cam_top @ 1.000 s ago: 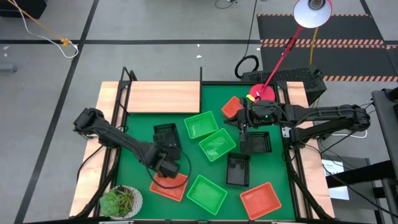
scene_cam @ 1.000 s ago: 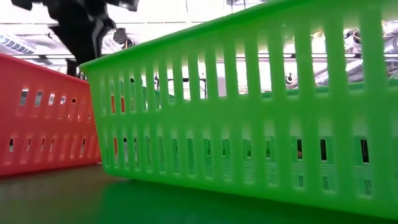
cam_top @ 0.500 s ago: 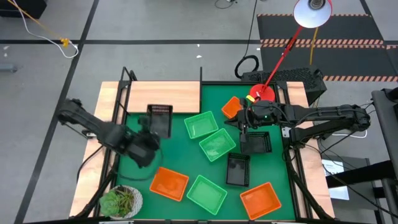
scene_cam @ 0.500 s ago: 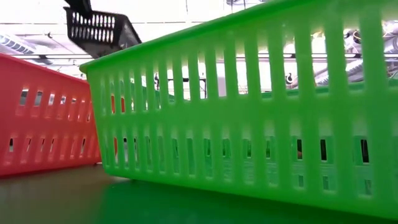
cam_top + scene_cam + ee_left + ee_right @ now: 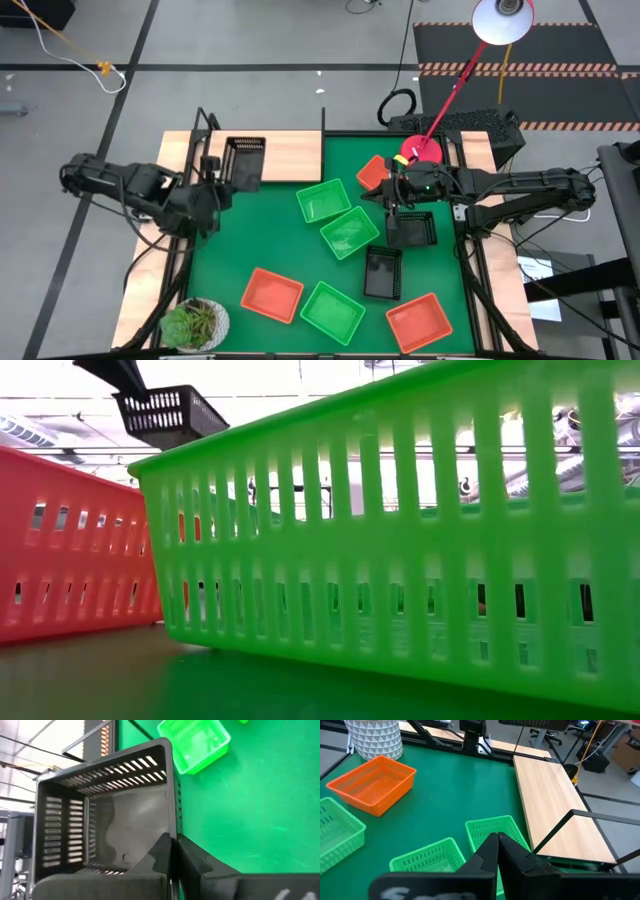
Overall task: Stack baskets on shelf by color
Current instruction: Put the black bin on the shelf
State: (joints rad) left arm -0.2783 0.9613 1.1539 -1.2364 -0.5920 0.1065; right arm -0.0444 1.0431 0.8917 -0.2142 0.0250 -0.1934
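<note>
One black basket hangs over the shelf, its wall pinched by the left gripper; that thin edge-grip could slip, tilting it. Right gripper, jaws closed, waits empty.

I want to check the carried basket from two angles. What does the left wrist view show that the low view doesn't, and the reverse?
Only the left wrist view: the left gripper shut on the black basket at its wall, the basket's empty inside, and a green basket on the green mat.

Only the low view: a near green basket and a red-orange basket filling the foreground, with the black one raised behind them.

Both: the black basket off the mat.
</note>
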